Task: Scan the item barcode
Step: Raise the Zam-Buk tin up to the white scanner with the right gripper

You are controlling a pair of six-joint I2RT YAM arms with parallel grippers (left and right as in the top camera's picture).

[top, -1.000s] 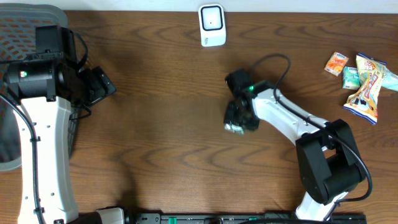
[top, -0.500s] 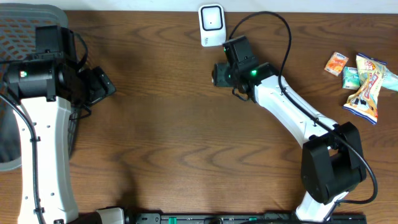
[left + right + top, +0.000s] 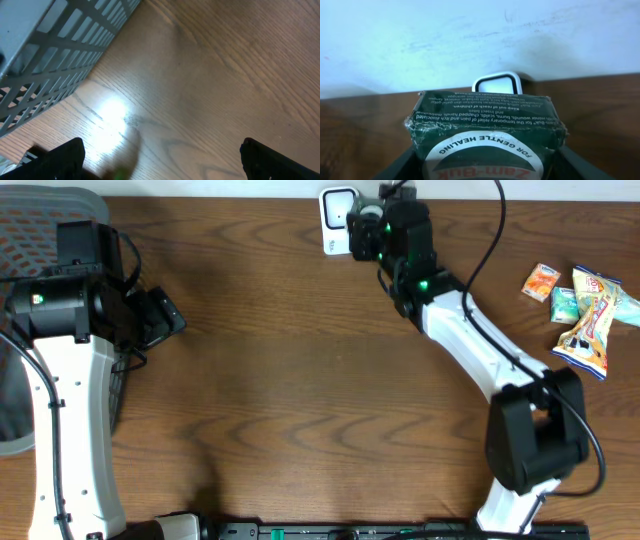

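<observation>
Box [image 3: 485,120] crosswise, broadside toward scanner [image 3: 496,83]

Table [image 3: 300,380]: dark brown wood-grain top that fills most of the overhead view. The grain runs left-right in long wavy bands. The finish is semi-gloss; the left wrist view shows one bright glare patch [image 3: 112,114] on the wood, near the crate. The grey slotted crate [image 3: 47,55] is at the far left, its walls a lattice of rectangular openings. Can't tell from overhead whether it sits on the top or hangs past the left edge. The far edge of the table meets a plain white wall [image 3: 470,35], matte with faint scuffs and a soft shadow low on the right. A black rail [image 3: 380,530] runs along the near edge. Light is even and shadows are diffuse.
</observation>
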